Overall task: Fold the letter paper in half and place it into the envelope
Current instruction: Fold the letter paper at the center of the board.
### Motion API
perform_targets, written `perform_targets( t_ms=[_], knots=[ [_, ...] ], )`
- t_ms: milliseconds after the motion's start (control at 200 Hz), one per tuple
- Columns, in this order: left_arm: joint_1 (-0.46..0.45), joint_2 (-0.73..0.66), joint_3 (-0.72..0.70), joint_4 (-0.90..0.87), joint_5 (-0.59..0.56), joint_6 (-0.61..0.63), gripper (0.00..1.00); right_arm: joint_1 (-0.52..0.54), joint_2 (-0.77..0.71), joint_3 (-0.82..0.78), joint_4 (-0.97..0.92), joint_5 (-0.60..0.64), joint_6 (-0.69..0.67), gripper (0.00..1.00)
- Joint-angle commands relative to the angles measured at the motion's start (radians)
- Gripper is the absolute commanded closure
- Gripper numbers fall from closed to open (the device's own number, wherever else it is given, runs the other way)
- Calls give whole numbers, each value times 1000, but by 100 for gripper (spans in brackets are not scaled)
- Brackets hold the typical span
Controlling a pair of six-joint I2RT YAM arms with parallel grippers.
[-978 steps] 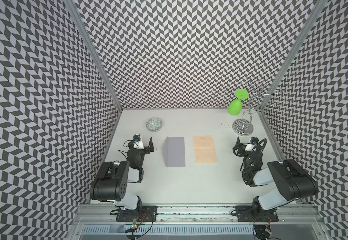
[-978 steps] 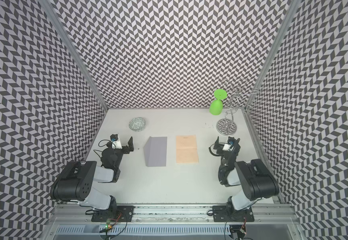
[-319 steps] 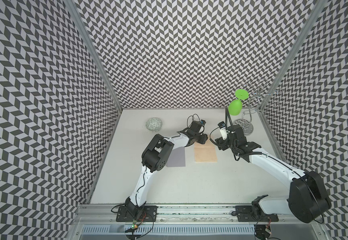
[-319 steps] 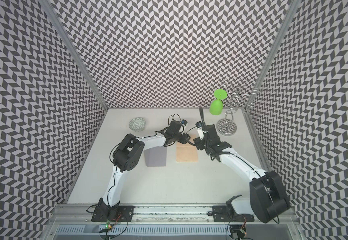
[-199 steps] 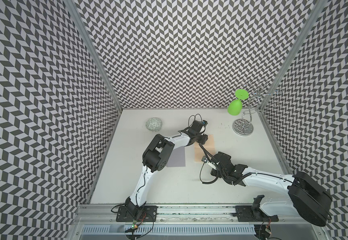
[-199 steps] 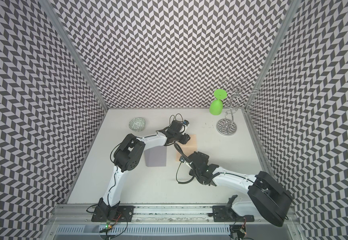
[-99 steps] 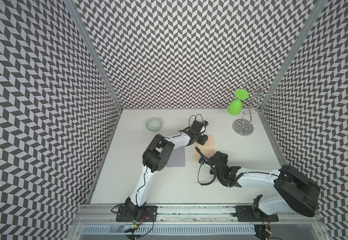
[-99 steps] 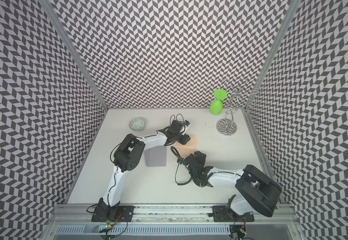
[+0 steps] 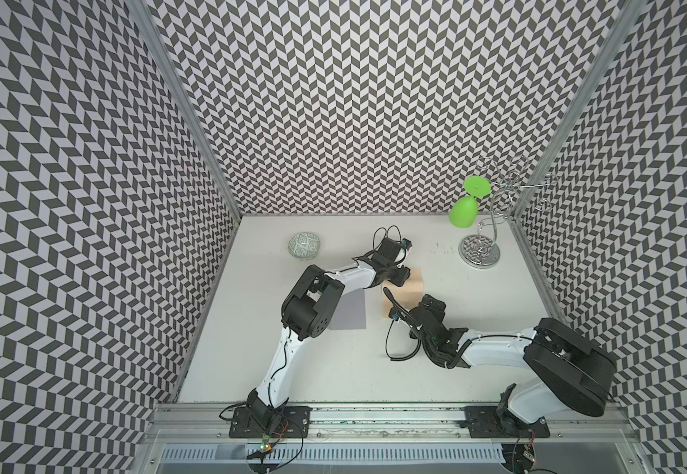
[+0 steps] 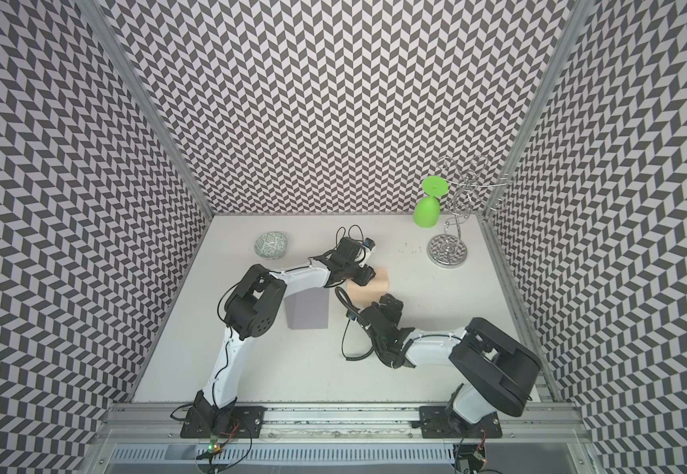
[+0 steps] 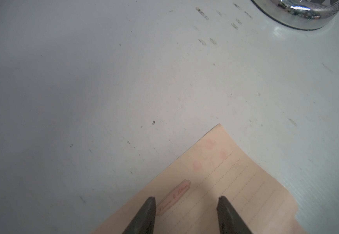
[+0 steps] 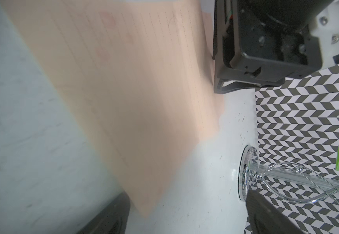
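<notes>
Jaws stood apart on left gripper (image 11: 186, 200) over letter paper (image 9: 411, 291)'s far end. Right gripper (image 12: 185, 193), wide too, likely needed a shallow near-edge pinch.

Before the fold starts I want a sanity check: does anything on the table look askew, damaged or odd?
Nothing spilled or torn. The paper seems to bow slightly along one side edge in the left wrist view, so it may not lie quite flat. Small dark scuffs mark the table near the rack.
</notes>
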Motion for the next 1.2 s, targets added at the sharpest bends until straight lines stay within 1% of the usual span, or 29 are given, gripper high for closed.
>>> perform_targets(
  t_ms=[0, 120, 326, 416, 456, 506, 656, 741, 791, 841, 876, 951, 1012, 1077, 1197],
  knots=[
    [-28, 42, -12, -119, 39, 8, 48, 7, 41, 2, -3, -25, -18, 9],
    [-34, 43, -9, -125, 42, 16, 49, 7, 40, 7, 12, -27, -23, 10],
    [-40, 45, -13, -134, 44, 22, 49, 7, 38, 19, 6, -69, -23, 11],
    [-41, 43, -20, -134, 44, 22, 49, 8, 41, 22, 1, -78, -13, 14],
    [-40, 42, -23, -135, 43, 21, 49, 8, 42, 25, -6, -79, -11, 18],
    [-41, 40, -27, -136, 44, 23, 49, 8, 42, 29, -18, -83, -9, 26],
    [-42, 34, -36, -137, 43, 24, 49, 8, 46, 38, -26, -84, -7, 62],
    [-43, 26, -47, -133, 42, 24, 47, 8, 50, 53, -47, -89, 0, 80],
    [-43, 19, -54, -130, 40, 24, 44, 10, 52, 64, -70, -96, 10, 90],
    [-43, 12, -57, -134, 36, 24, 40, 11, 52, 78, -100, -105, 26, 96],
    [-43, 4, -57, -137, 30, 24, 34, 13, 52, 89, -127, -111, 41, 99],
    [-40, -28, -58, -134, 4, 30, 14, 20, 46, 112, -192, -137, 75, 100],
    [-28, -65, -55, -129, -34, 29, 6, 30, 36, 125, -240, -161, 107, 100],
    [-5, -112, -47, -126, -67, 16, 1, 45, 22, 137, -294, -207, 135, 100],
    [59, -214, -69, -86, -89, -29, 1, 65, 11, 175, -402, -305, 184, 100]
  ],
)
